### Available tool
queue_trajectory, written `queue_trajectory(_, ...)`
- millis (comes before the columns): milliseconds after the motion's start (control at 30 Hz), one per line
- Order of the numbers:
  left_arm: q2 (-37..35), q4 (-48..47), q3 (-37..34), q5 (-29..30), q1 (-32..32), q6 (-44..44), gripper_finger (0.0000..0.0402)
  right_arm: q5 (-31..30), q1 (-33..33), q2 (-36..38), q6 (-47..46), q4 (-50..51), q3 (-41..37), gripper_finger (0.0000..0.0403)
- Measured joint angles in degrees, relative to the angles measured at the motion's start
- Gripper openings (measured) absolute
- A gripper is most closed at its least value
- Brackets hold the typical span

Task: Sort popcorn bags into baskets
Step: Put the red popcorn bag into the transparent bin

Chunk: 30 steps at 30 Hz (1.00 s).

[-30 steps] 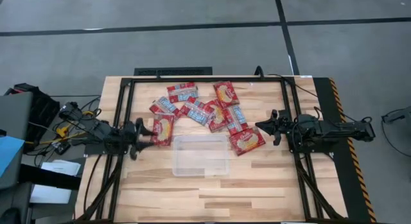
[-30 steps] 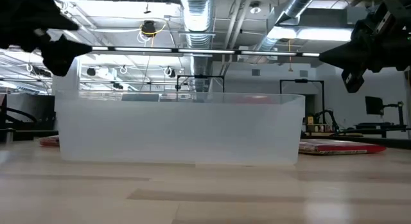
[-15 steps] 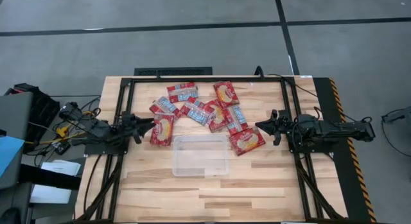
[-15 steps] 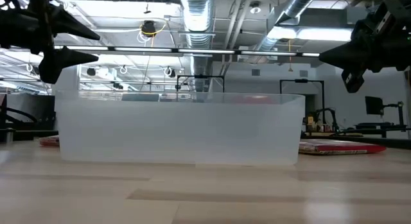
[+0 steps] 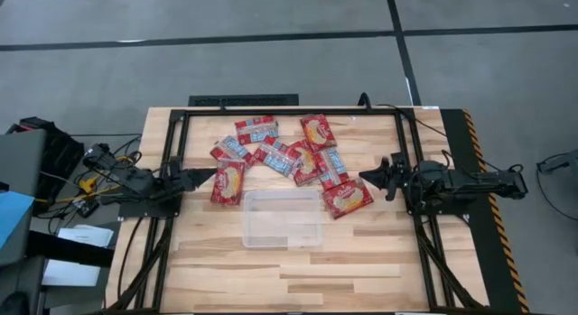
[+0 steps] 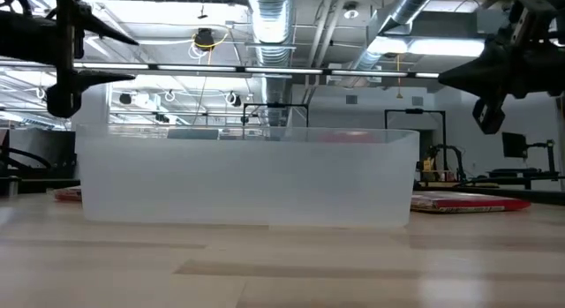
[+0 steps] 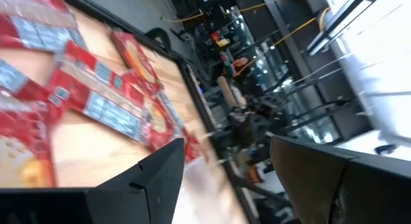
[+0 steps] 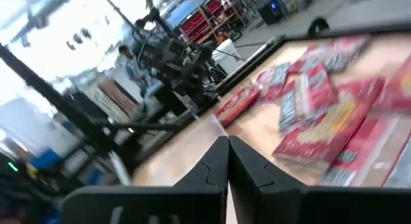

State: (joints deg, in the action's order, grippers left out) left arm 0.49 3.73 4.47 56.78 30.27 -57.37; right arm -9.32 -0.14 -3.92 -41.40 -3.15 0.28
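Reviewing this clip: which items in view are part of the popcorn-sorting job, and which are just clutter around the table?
Part of the job:
- popcorn bags, scattered on the table beyond the tray
- clear tray, nothing in it
- left gripper, open, beside the leftmost bag
- right gripper, shut, beside the rightmost bag

Just lying about:
- cables and boxes off the table's left edge
- black frame on the table

We see the table (image 5: 298,261) evenly and brightly lit from overhead, with only faint, soft shadows. In the low view, ceiling strip lights (image 6: 265,71) are bright, but the room behind stays clearly visible. Both wrist views are heavily blurred: the popcorn bags (image 7: 96,102) smear, and bright background windows (image 8: 58,31) bloom into white
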Motion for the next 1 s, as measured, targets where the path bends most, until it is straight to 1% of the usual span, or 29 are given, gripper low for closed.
queue_trajectory(67, 0.0, 1.9, 0.0, 0.1, 0.0, -0.5, 0.0221, -0.3, 0.0, 0.0, -2.3, -0.2, 0.0, 0.0025)
queue_trajectory(200, 0.7, 6.3, 0.0, 0.5, 0.0, -2.1, 0.0221, -1.2, 0.0, 0.0, -2.5, -0.3, 0.0, 0.0028)
queue_trajectory(300, 2.6, 9.9, 0.0, 0.5, 0.0, -3.1, 0.0221, -1.2, 0.0, 0.0, -3.4, -0.4, 0.0, 0.0034)
queue_trajectory(400, 5.7, 13.8, 0.0, 0.7, 0.0, -3.4, 0.0221, -1.3, 0.0, 0.0, -7.6, -0.4, 0.0, 0.0038)
queue_trajectory(567, 14.5, 23.6, 0.1, 2.4, 0.0, -3.1, 0.0221, -1.2, 0.0, 0.0, -6.9, -0.5, 0.0, 0.0040)
queue_trajectory(633, 18.3, 26.4, 0.1, 2.6, 0.0, -3.4, 0.0221, -0.8, 0.2, 0.0, -8.7, -0.5, 0.1, 0.0038)
queue_trajectory(700, 22.0, 28.5, 0.1, 2.8, 0.0, -5.1, 0.0221, 1.7, 0.4, 0.0, -9.0, -0.2, 0.4, 0.0037)
queue_trajectory(833, 28.9, 32.3, 0.1, 3.3, 0.0, -9.0, 0.0221, 6.3, 0.5, 0.0, -4.9, -0.3, 1.5, 0.0040)
queue_trajectory(900, 31.5, 33.6, 0.4, 3.6, -0.1, -10.4, 0.0221, 8.4, 0.4, 0.0, -4.0, -0.1, 2.3, 0.0045)
queue_trajectory(1000, 34.2, 33.7, 1.7, 3.6, -0.3, -12.0, 0.0221, 12.0, 0.5, 0.0, -0.3, -0.2, 4.6, 0.0051)
